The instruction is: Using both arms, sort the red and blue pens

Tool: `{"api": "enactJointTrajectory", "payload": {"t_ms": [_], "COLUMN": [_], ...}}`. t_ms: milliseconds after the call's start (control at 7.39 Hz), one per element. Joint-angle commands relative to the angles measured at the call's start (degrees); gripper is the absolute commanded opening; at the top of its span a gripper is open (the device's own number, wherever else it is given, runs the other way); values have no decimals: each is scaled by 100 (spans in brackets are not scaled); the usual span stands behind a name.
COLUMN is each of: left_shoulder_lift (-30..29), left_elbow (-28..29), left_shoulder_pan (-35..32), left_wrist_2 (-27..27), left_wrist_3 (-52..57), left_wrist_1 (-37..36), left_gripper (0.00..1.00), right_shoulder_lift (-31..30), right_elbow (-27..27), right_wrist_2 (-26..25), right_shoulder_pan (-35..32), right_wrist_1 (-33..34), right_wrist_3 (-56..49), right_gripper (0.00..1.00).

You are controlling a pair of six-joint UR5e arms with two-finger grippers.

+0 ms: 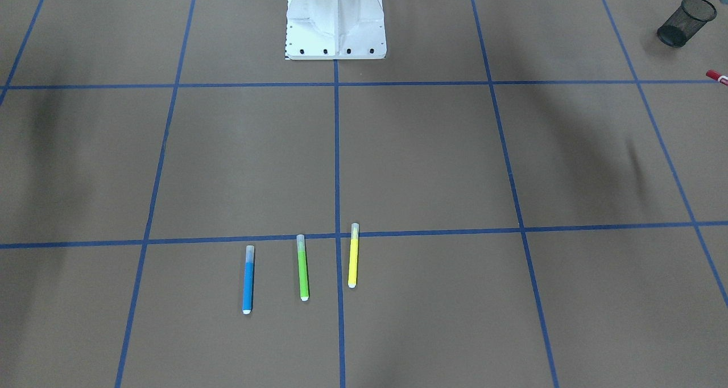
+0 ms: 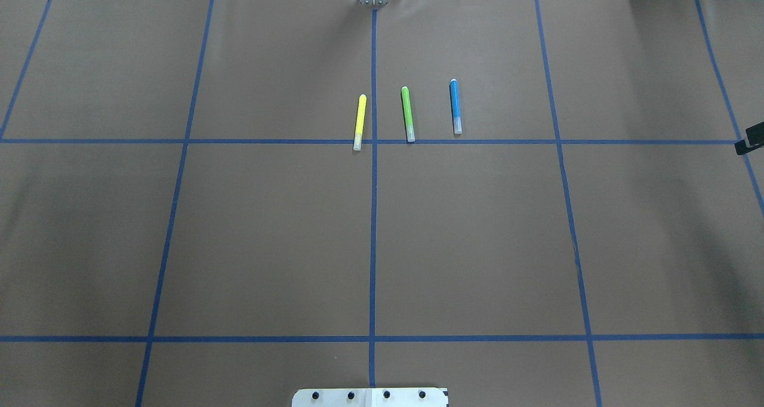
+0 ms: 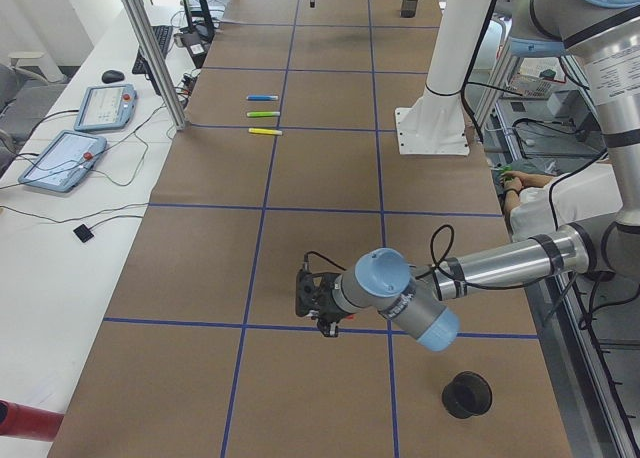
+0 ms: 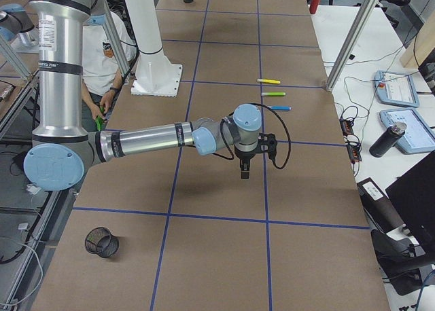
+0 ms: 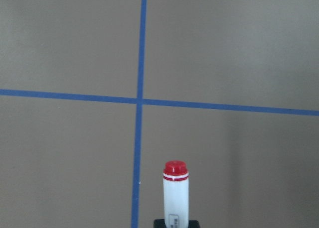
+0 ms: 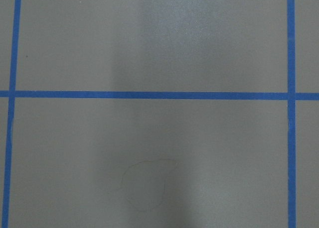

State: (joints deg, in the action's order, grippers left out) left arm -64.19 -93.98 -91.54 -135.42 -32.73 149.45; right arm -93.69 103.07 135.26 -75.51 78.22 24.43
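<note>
We've got the left gripper (image 3: 323, 316) clamping the red pen (image 5: 175, 195), blue pen (image 1: 248, 280) on the desk (image 1: 426, 155), the right gripper's (image 4: 245, 172) empty, can't tell if it's open or closed.

Left arm (image 3: 500, 263): in the left side view the forearm ran near level from 3 o'clock to centre, wrist bent. Left claw (image 3: 322, 313) sat above the surface (image 3: 320, 208), clamped on the red pen (image 5: 175, 193). Right arm (image 4: 143, 140): in the right side view the upper link stood vertical at 9 o'clock, forearm level. Right claw (image 4: 245, 172) pointed straight down, clear of the surface, jaw state unreadable.
</note>
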Motion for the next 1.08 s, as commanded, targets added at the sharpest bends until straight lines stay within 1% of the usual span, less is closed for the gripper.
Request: {"api": "enactJointTrajectory", "payload": {"t_ms": [0,135,271,406,541,812,948], "left_shoulder_lift": [764,846,1004,1336,1487,1786,1831], "left_elbow": [299,771,967,1004,1005,1179,1346], "left_shoulder_pan": [-556,-784,-1039,-1311,-1505,-2320,-2638], "left_wrist_2": [24,7,7,7,15,15,15], "left_wrist_3": [56,38,90,195,292,1238,1677], "left_wrist_1": [1212,1958,2287,2717,2791,2818,2818], "left_gripper": [0,0,0,0,0,0,0], "right_shoulder_lift": [9,9,9,9,18,18,18], "right_elbow": [3,-6,-15,-6,-15,-15,-15], "right_wrist_2": [0,0,-9,0,-17,-26,-26], "right_shoulder_pan": [1,19,27,28,36,45,45], "right_wrist_1": [0,0,0,0,0,0,0], "right_wrist_3": [0,0,0,0,-8,0,-8], "right_gripper": [100,100,100,100,100,100,100]}}
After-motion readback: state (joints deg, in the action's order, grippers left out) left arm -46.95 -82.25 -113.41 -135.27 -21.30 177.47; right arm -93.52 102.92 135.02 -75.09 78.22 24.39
